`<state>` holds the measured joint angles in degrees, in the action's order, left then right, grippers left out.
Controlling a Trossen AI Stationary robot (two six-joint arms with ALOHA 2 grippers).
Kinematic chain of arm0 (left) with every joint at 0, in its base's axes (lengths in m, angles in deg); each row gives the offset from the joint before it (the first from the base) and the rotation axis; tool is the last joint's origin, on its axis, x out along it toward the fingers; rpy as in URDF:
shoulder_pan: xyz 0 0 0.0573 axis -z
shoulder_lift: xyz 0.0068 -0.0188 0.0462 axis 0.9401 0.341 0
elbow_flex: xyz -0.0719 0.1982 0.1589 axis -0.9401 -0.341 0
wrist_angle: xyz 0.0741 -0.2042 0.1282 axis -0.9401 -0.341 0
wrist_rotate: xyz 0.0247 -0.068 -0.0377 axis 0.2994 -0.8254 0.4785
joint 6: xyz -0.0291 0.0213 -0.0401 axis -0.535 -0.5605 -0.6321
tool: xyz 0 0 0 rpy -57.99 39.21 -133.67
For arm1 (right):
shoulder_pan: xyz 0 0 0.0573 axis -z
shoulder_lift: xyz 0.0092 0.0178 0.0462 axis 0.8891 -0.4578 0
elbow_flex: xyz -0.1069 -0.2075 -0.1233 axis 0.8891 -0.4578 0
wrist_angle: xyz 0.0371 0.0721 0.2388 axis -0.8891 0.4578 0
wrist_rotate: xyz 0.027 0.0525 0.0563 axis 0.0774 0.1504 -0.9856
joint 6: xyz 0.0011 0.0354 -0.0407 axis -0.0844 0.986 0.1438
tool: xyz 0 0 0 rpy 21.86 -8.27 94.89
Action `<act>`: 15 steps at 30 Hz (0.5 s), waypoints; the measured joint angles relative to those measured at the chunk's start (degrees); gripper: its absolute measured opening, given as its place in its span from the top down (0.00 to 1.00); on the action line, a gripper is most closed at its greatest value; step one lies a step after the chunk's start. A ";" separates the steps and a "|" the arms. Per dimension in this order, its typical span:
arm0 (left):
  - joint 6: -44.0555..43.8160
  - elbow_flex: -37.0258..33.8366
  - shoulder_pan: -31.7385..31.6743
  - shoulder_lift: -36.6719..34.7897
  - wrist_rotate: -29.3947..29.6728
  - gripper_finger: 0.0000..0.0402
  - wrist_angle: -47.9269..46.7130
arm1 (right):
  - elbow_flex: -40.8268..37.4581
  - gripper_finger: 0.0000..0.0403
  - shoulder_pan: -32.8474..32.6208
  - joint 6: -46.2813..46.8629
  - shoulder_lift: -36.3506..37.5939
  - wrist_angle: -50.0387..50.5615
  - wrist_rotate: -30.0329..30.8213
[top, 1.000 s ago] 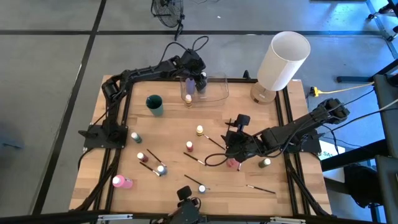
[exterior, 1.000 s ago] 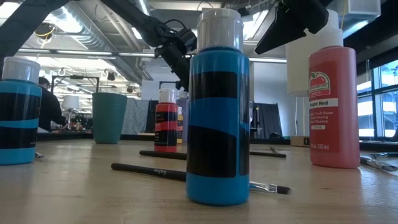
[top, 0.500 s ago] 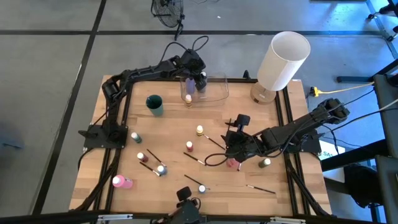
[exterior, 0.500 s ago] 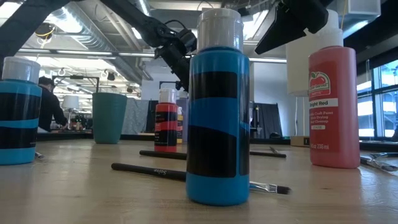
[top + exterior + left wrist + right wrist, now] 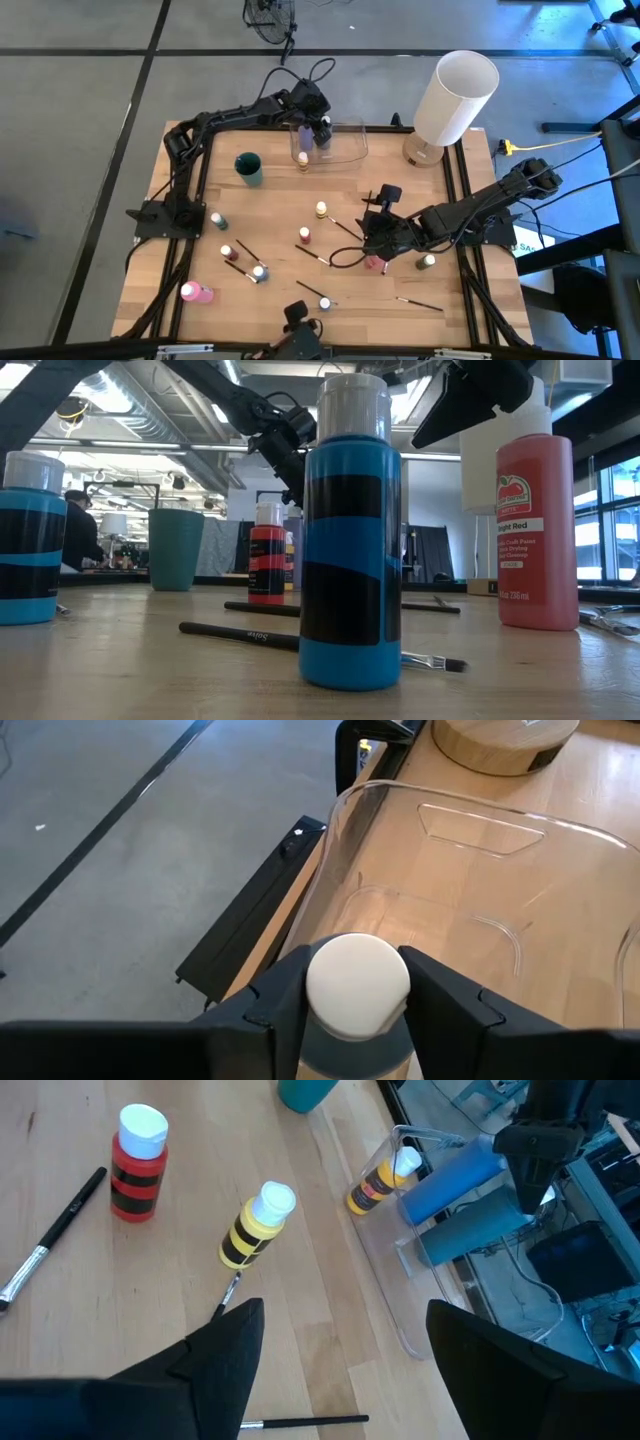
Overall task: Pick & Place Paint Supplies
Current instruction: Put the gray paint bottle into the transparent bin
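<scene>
Nearest to us, at the front edge of the wooden surface (image 5: 200, 330), a blue-and-black striped paint bottle (image 5: 350, 540) stands upright. A thin dark-handled paintbrush (image 5: 240, 635) lies flat behind it, and a tall red plastic paint bottle (image 5: 535, 530) stands off to one side.

Farther in, the right gripper (image 5: 345, 1340) hangs over the middle of the surface. Its jaws are spread wide and hold nothing. A yellow-and-black striped bottle (image 5: 255, 1230) and a red-and-black striped bottle (image 5: 135, 1170) stand upright ahead of it, both apart from the jaws. This arm looks to us to be waiting.

At the far edge, the left gripper (image 5: 322, 128) reaches over the clear rectangular plastic container (image 5: 480, 820). A blue paint bottle with a round white cap (image 5: 357, 985) sits between its jaws, which press close on either side of the bottle, so we take it as gripped. The cap faces straight up at the wrist, so the bottle's long axis runs along the gripper's own line. It points down at the bare floor of the container, inside the walls.

We judge the step in hand to be setting this bottle down, and the left arm is the only one near enough to do it. A second yellow-and-black bottle (image 5: 303, 158) seems to stand in the container, to one side of the held bottle. A large white cylinder (image 5: 455, 95) stands beyond, well apart.
</scene>
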<state>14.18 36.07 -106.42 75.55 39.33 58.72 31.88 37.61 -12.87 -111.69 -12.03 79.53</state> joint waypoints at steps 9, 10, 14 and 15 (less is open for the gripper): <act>-2.28 -0.03 0.04 0.00 -0.18 0.65 0.45 | 0.00 0.29 0.00 0.00 0.00 0.09 0.02; -2.36 -0.05 0.04 0.00 -0.18 0.65 0.61 | 0.00 0.29 0.00 0.00 0.00 0.09 0.02; -2.17 -0.11 0.23 0.00 -0.20 0.65 0.95 | 0.00 0.29 0.00 0.00 0.00 0.08 0.02; -1.66 -0.11 0.31 0.00 -0.32 0.65 0.98 | 0.00 0.29 0.00 0.01 0.00 0.09 0.02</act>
<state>12.52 35.96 -106.11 75.55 39.01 59.70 31.88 37.61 -12.86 -111.69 -11.94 79.55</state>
